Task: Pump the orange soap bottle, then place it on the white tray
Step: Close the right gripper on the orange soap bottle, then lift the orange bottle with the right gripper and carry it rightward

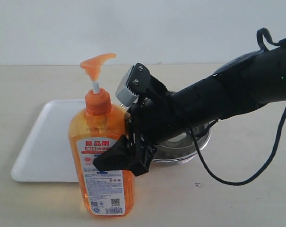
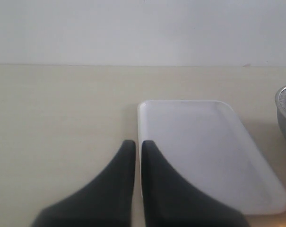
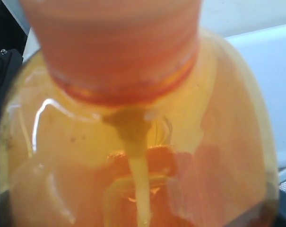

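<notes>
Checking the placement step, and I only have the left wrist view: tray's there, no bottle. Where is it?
Observer: The orange soap bottle is upright in front of the white tray, at its near edge, not on it.
Operator: Anything holding it?
Observer: Yes. The right gripper is closed around its body, with one finger across the label.
Operator: Pump head pressed down?
Observer: No. The pump head is up, and the white stem is exposed.
</notes>
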Motion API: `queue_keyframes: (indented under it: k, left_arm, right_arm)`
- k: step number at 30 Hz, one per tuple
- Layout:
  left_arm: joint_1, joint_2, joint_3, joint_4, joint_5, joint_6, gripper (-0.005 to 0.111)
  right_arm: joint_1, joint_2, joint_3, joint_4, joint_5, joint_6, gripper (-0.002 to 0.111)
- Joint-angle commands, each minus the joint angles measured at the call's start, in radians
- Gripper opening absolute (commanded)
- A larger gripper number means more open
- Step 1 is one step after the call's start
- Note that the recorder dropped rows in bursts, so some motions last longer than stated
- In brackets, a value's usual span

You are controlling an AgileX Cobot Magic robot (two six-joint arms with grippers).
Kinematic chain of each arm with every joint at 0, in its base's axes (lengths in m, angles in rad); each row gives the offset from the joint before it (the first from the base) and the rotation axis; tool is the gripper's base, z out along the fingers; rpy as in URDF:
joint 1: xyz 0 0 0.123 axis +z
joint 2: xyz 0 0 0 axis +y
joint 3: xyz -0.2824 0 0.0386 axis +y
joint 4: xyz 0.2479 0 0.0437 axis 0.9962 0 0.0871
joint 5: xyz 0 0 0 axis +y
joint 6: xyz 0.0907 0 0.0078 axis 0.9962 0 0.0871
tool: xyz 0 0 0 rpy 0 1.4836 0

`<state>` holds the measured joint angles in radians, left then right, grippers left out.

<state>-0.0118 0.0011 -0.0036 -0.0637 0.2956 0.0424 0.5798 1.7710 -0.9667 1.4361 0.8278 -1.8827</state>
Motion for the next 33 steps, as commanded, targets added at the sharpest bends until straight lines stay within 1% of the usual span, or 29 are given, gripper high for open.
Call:
queue_keyframes:
  k: [1,6,24,33]
  left_arm:
    - [0.001,-0.001,0.004,0.000,-0.001,0.003,0.005]
    - [0.001,-0.001,0.004,0.000,-0.001,0.003,0.005]
    - [0.001,-0.001,0.004,0.000,-0.001,0.003,0.005]
    - [0.001,-0.001,0.004,0.000,-0.001,0.003,0.005]
  right_arm:
    - [0.001,-0.003,-0.001,-0.053,0.050,0.016,0.000]
    - [0.001,-0.005,-0.001,-0.067,0.090,0.019,0.000]
    - [0.001,-0.009,-0.001,-0.161,0.118,0.035,0.000]
    - [0.001,-0.130,-0.001,-0.219,0.084,0.064,0.000]
